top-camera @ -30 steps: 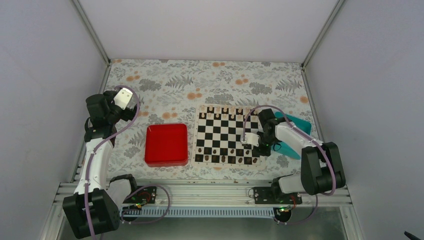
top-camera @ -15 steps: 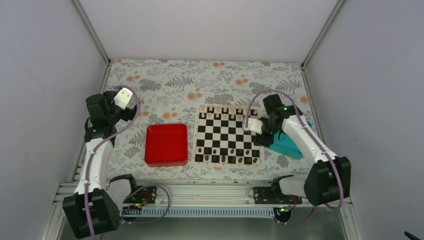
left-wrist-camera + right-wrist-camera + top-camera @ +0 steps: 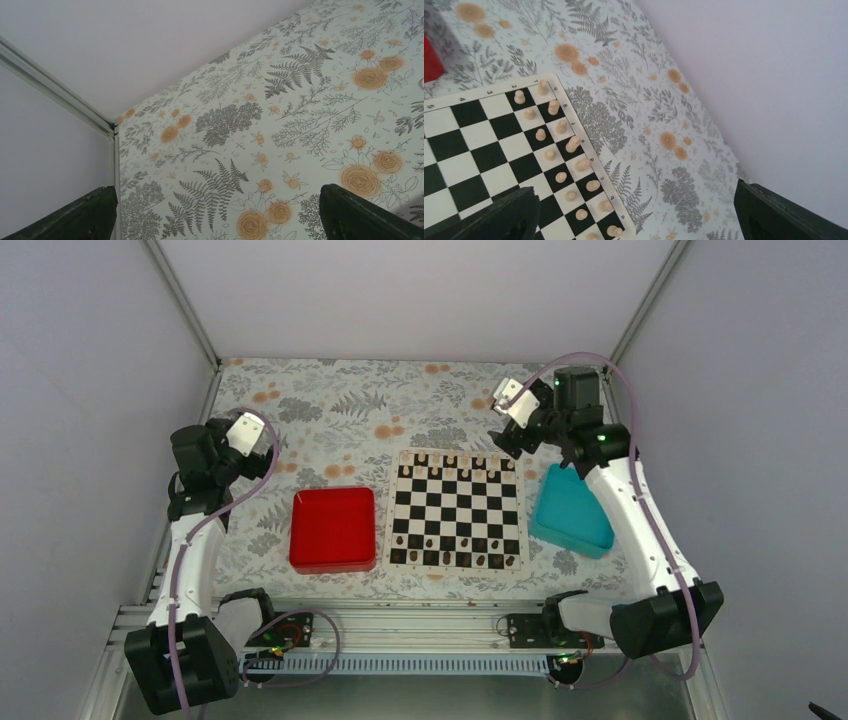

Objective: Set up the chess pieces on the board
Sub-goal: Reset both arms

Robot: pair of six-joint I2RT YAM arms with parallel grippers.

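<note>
Top external view is giving no writing that I can read: the marks on the cream border of the board (image 3: 455, 502) are too small there. The board is lying flat on the flowered tabletop (image 3: 340, 410), between a red tray (image 3: 333, 529) and a teal tray (image 3: 570, 512). The chess pieces (image 3: 462, 540), tiny dark dots, are standing in the two rows nearest to the arms; their shapes are not showing from this far. Pale pieces (image 3: 450, 461) are lining the far side.

Left wrist view is showing only the tabletop and a wall corner. The left pincer (image 3: 220, 220) is standing wide open and holding nothing; only its two dark fingertips (image 3: 75, 217) are entering the frame at the bottom corners.

Right wrist view is looking down on one corner of the board, which the frame is cutting off at left and bottom. Along the border, digits such as 5, 3 and 2 are showing clearly; the signs on the other edge are too small to read. The pale pieces are standing there in two rows. The right pincer (image 3: 639, 220) is also spread wide, with nothing between its fingers.
</note>
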